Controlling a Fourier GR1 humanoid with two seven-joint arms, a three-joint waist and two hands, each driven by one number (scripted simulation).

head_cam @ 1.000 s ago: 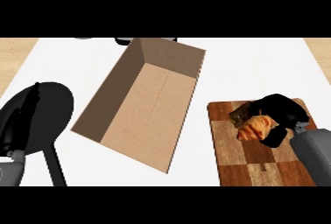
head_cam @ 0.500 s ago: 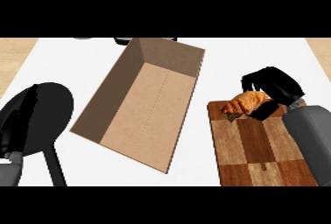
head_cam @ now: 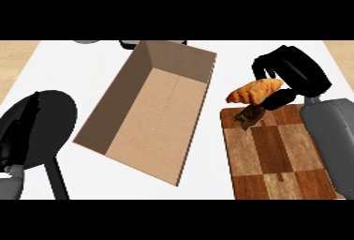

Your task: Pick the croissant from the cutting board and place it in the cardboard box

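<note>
Two robot hands show: the left robot hand (head_cam: 31,129) rests open at the near left edge. On the white desk (head_cam: 62,61) lies the wooden cutting board (head_cam: 273,159). Above its far edge, the right robot hand (head_cam: 294,75) is curled round the croissant (head_cam: 254,90), lifted beside the open cardboard box (head_cam: 149,112).
</note>
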